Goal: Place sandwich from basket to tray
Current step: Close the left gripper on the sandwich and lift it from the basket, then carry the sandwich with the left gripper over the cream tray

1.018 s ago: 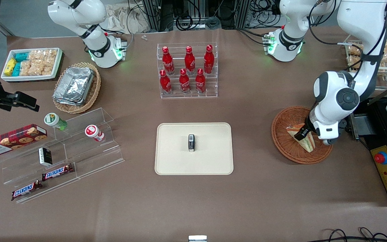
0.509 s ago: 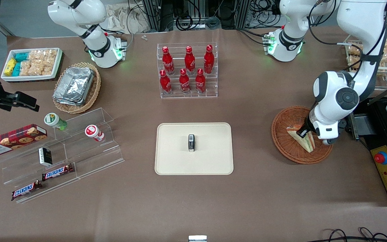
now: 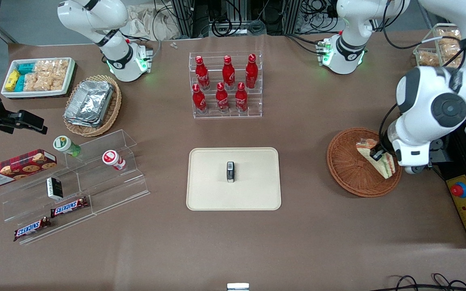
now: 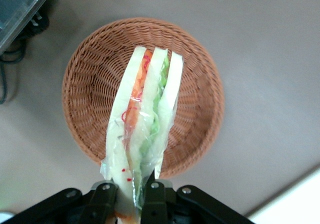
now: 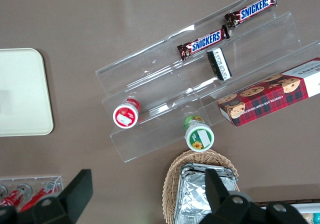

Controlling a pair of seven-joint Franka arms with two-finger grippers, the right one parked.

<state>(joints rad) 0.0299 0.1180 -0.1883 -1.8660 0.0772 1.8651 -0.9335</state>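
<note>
The gripper [image 4: 134,193] was clamped on the sandwich [image 4: 145,119], dangling it above the basket [image 3: 348,169], so I'd have carried it level toward the tray [image 3: 208,190] at 9 o'clock.

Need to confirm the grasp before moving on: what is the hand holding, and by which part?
The hand is shut on the sandwich, pinching one wrapped end, above the basket.

Brown table [image 3: 318,242]: basket [image 3: 348,173] directly under gripper [image 3: 378,154]; tray [image 3: 253,194] well apart, toward parked arm; bottle rack [image 3: 225,85] farther off.
</note>
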